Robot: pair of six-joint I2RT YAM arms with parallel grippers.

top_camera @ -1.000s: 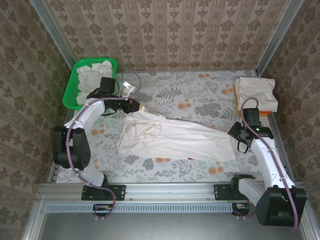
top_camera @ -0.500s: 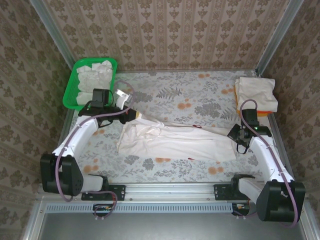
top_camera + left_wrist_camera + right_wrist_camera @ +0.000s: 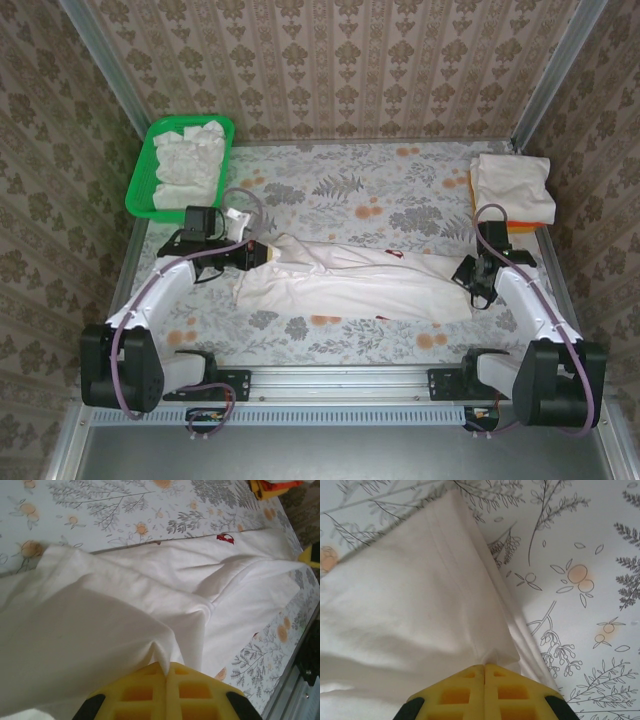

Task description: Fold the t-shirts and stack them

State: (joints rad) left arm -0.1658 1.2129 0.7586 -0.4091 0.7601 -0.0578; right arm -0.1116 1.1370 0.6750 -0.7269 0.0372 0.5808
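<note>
An off-white t-shirt (image 3: 360,285) lies stretched across the middle of the table, a small red mark (image 3: 396,256) near its far edge. My left gripper (image 3: 266,252) is shut on its left end; in the left wrist view the yellow jaws (image 3: 167,667) pinch a fold of the cloth (image 3: 100,625). My right gripper (image 3: 468,280) is shut on the right end, and the right wrist view has its jaws (image 3: 484,667) pinching a corner of the cloth (image 3: 410,615). Folded t-shirts (image 3: 512,185), off-white over orange, sit stacked at the far right.
A green mesh basket (image 3: 143,185) at the far left holds crumpled off-white shirts (image 3: 190,160). The table has a floral cover (image 3: 350,190); patterned walls close in on three sides. A metal rail (image 3: 330,385) runs along the near edge.
My left gripper has pulled the shirt's far-left edge toward the near side and slightly left, folding it over. The right gripper has shifted a little toward the near edge, holding its end. The shirt looks narrower.
</note>
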